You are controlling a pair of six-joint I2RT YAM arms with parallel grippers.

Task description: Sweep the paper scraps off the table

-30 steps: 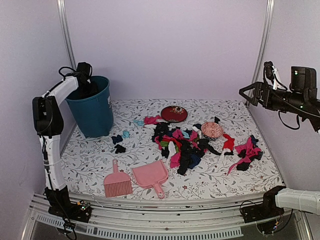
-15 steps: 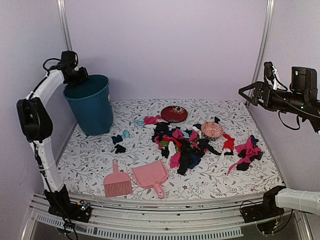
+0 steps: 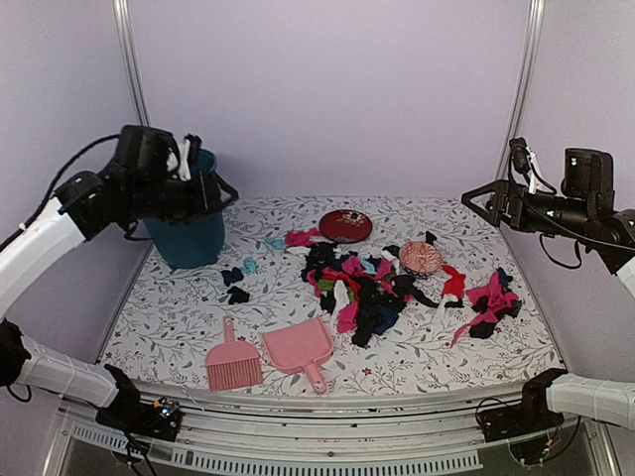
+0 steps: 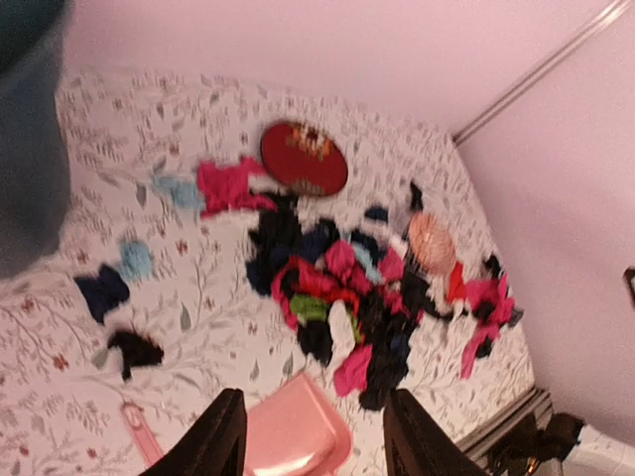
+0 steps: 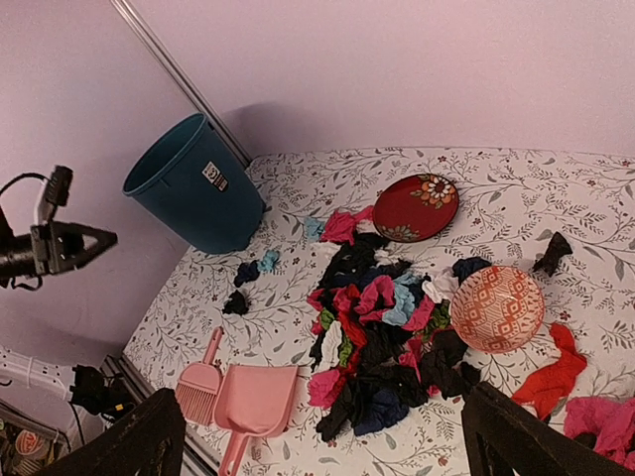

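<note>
The paper scraps lie in a big mixed pile [image 3: 362, 283] of black, pink, red, green and light blue at the middle of the table [image 3: 169, 327]. A smaller pink and black bunch [image 3: 491, 302] lies at the right, and a few dark and blue bits [image 3: 236, 283] lie near the bin. The pile also shows in the left wrist view [image 4: 337, 288] and the right wrist view [image 5: 397, 327]. My left gripper [image 3: 226, 195] hangs open and empty in front of the bin, high above the table [image 4: 317, 441]. My right gripper [image 3: 478, 198] is open and empty, high over the right edge [image 5: 327, 446].
A teal bin [image 3: 189, 223] stands at the back left. A pink brush [image 3: 232, 362] and pink dustpan [image 3: 301, 352] lie at the front. A dark-red plate [image 3: 345, 225] and a pink patterned dish [image 3: 422, 258] sit by the pile.
My left arm has swung away from the bin's rim; its gripper now points right in front of the bin. My right gripper has shifted slightly left. The scraps have not moved.
</note>
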